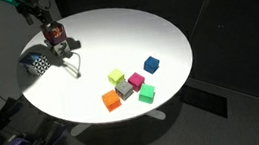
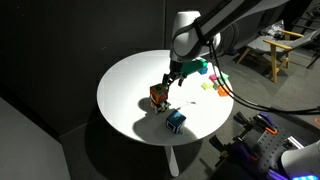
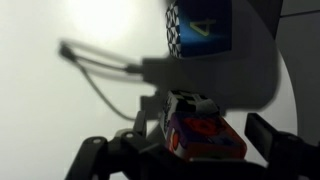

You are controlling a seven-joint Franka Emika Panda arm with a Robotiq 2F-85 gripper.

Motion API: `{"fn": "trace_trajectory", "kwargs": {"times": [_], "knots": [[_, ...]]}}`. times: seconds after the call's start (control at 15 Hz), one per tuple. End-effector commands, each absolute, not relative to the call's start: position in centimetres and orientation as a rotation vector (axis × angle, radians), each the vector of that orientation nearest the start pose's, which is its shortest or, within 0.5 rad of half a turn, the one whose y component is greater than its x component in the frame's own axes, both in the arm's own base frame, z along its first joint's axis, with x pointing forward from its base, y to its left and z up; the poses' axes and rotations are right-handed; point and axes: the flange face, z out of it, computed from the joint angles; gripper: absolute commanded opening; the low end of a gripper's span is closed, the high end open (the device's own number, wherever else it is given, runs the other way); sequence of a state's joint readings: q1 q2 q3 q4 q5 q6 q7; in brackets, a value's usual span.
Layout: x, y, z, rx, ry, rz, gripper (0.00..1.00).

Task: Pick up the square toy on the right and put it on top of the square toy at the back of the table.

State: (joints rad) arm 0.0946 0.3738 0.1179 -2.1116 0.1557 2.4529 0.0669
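A red, orange and blue square toy stands on top of another square toy on the white round table. It lies between my gripper's two fingers, which are open with a gap on each side. In both exterior views the gripper hangs just over this toy. A third square toy, blue with a black-and-white checkered face, sits close by near the table's edge. It also shows at the top of the wrist view.
A cluster of small coloured cubes sits across the table: yellow-green, grey, magenta, orange, green and blue. The arm's cable hangs over the table. The surroundings are dark.
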Motion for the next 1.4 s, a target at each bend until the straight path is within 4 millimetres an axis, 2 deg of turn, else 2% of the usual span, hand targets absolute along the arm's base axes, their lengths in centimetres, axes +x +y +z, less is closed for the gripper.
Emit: {"fn": "trace_trajectory", "kwargs": {"times": [0.0, 0.4, 0.87, 1.33], "knots": [[53.9, 10.8, 25.9, -3.026, 0.027, 0.092, 1.0], [51.2, 9.3, 28.7, -3.094, 0.098, 0.108, 1.0], [48.9, 7.2, 33.0, -3.205, 0.209, 0.073, 1.0], [46.6, 6.9, 36.0, -3.179, 0.11, -0.042, 1.0]]}}
